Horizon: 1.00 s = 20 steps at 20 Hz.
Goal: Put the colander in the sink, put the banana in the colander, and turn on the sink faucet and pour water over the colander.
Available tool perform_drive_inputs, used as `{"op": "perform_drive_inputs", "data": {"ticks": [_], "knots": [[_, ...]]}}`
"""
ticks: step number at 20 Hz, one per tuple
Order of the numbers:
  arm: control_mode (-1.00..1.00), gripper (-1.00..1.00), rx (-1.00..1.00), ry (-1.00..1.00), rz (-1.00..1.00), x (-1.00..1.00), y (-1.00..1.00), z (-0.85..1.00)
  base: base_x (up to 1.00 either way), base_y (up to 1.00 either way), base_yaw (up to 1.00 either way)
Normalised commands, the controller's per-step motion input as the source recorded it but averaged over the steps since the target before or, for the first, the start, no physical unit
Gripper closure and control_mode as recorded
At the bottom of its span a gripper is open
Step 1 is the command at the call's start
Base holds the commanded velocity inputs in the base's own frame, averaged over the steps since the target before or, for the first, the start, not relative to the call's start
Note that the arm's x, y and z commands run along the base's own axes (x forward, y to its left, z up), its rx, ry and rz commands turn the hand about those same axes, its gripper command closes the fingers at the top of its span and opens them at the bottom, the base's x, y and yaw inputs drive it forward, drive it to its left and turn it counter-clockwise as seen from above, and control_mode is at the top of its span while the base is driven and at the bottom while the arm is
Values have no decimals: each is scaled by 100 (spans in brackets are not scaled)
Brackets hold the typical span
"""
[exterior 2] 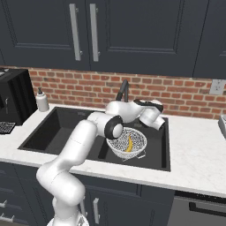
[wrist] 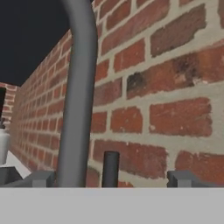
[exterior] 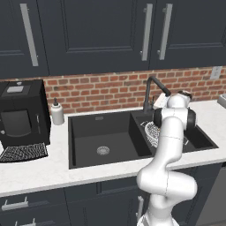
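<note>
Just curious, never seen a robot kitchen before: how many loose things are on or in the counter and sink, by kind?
Colander: 1
Banana: 1
Soap dispenser bottle: 1
Coffee machine: 1
Total: 4

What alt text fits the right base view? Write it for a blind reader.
A white robot arm reaches over a black sink, where a banana lies in a wire colander in the narrower basin, below a dark faucet and brick wall.
</note>
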Motion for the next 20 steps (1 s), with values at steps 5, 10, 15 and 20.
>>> {"op": "perform_drive_inputs", "data": {"ticks": [5, 10, 15, 20], "knots": [[-100, -100, 0, 4, 0, 21, -17, -12, 0, 0, 0], [-100, -100, 0, 3, 0, 22, -14, -1, 0, 0, 0], [-100, -100, 0, 0, 0, 12, -2, 0, 0, 0, 0], [-100, -100, 0, 0, 0, 0, 12, 0, 0, 0, 0]]}}
